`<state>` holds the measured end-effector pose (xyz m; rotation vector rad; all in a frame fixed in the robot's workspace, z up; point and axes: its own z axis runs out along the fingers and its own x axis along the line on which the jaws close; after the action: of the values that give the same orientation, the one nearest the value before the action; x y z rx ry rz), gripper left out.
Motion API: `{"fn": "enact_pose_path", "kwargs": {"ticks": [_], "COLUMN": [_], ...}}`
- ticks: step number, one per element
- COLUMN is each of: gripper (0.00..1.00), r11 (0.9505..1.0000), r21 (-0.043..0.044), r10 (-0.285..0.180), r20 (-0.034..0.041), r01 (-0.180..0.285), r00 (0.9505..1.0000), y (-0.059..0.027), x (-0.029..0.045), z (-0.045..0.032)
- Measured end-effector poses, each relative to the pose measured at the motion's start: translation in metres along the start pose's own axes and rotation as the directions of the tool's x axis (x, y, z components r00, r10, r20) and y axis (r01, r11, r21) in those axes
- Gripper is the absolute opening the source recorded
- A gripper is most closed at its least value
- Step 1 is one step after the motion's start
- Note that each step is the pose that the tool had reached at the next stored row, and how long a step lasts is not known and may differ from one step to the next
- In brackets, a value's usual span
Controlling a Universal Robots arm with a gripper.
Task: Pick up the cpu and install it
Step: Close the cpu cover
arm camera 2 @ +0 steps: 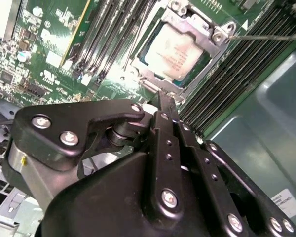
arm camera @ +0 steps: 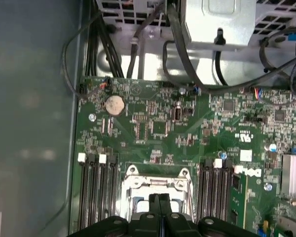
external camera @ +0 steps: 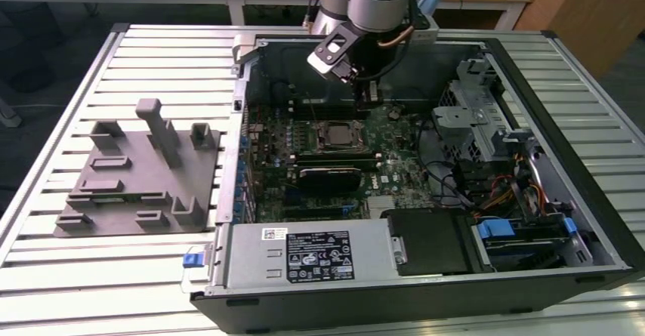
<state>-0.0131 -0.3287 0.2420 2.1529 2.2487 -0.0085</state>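
The cpu (external camera: 337, 135) lies flat in its socket on the green motherboard inside the open computer case. In the second wrist view its silver top (arm camera 2: 176, 52) shows under the metal retention frame (arm camera 2: 214, 34). My gripper (external camera: 369, 93) hangs a little above the board, just beyond the socket's far edge. Its black fingers are pressed together with nothing between them, as seen in both wrist views (arm camera 2: 164, 98) (arm camera: 160, 198). In the first wrist view the fingertips overlap the socket frame (arm camera: 133, 183).
A grey fixture tray (external camera: 141, 177) with upright posts stands on the slatted table at the exterior view's left. Inside the case are a black block (external camera: 328, 176), memory slots (arm camera: 96, 192), a coin battery (arm camera: 114, 104), cables (arm camera: 187, 59), a drive cage (external camera: 484, 124) and the power supply (external camera: 302, 254).
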Motion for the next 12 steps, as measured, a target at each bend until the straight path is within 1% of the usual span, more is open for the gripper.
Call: {"fn": "enact_pose_path", "kwargs": {"ticks": [9,12], "gripper": [0.11,0.11], "r11": [1.0,1.0], "r21": [-0.0002,-0.0001], "r10": [0.0,0.0], "r20": [-0.0002,0.0], "r01": [0.0,0.0], "r00": [1.0,1.0], "y": [-0.0179,-0.021], "x": [-0.0019,-0.0019], "z": [0.0042,0.0048]}}
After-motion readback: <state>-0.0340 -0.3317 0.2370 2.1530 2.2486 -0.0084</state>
